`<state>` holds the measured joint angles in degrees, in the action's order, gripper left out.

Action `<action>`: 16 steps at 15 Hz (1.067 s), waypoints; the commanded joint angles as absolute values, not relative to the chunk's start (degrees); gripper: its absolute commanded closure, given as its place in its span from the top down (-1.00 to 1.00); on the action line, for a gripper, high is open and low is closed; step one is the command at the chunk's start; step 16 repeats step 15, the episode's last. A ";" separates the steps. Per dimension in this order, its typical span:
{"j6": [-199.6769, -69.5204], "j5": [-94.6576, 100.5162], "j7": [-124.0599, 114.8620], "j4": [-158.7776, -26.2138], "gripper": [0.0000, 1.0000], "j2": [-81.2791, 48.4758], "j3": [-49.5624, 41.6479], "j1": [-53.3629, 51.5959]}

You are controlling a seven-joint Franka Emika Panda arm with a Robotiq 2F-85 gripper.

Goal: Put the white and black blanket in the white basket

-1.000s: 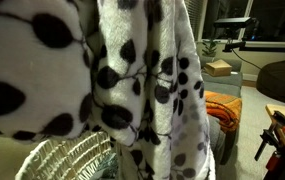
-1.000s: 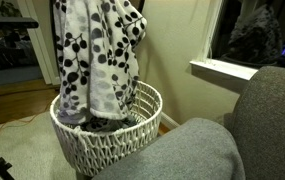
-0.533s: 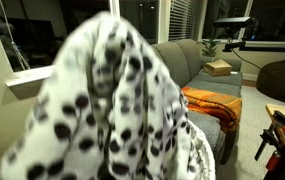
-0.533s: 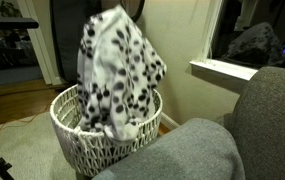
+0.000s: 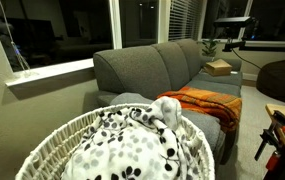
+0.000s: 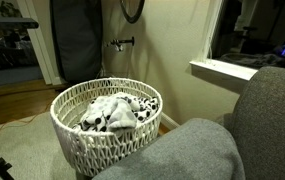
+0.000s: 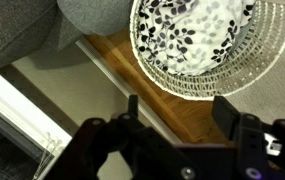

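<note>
The white and black blanket [image 5: 132, 145] lies crumpled inside the white basket [image 5: 52, 140], its top about level with the braided rim. Both exterior views show it there: the blanket [image 6: 117, 112] fills the basket [image 6: 102, 140] on the floor. From high above, the wrist view looks down on the blanket [image 7: 192, 30] in the basket [image 7: 197, 85]. My gripper [image 7: 179, 110] is open, with only bare floor between its fingers [image 7: 225, 112]. It stands well above the basket and touches nothing.
A grey sofa [image 5: 152, 65] stands right beside the basket, with an orange striped blanket [image 5: 207, 105] on its seat and a cardboard box [image 5: 219, 68] farther along. A sofa arm [image 6: 202, 150] and a window sill [image 6: 222, 68] flank the basket. A dark bag [image 6: 77, 40] hangs behind.
The blanket hung from my gripper above the basket, then fell free and settled inside it. The jaws have gone from shut to open.
</note>
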<state>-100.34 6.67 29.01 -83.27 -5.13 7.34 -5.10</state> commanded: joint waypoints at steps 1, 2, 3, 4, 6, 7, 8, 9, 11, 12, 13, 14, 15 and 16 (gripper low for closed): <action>-100.69 5.57 30.11 -83.33 1.00 -4.71 6.38 -4.45; -100.06 6.68 28.99 -82.86 0.76 -5.29 6.72 -5.12; -100.06 6.67 28.99 -82.86 0.91 -5.29 6.57 -5.01; -100.06 6.65 29.00 -82.86 0.99 -5.29 6.51 -4.90; -100.06 6.57 29.00 -82.86 1.00 -5.29 6.49 -4.81; -100.06 6.54 29.00 -82.86 1.00 -5.29 6.49 -4.81; -100.06 6.52 29.00 -82.86 1.00 -5.29 6.49 -4.81; -100.06 6.50 29.00 -82.86 1.00 -5.29 6.49 -4.81; -100.06 6.49 29.00 -82.86 1.00 -5.29 6.49 -4.81; -100.06 6.49 29.00 -82.86 1.00 -5.29 6.49 -4.81; -100.06 6.48 29.00 -82.86 1.00 -5.29 6.49 -4.81; -100.06 6.48 29.00 -82.86 1.00 -5.29 6.49 -4.81; -100.06 6.47 29.00 -82.86 1.00 -5.29 6.49 -4.81; -100.06 6.47 29.00 -82.86 1.00 -5.29 6.49 -4.81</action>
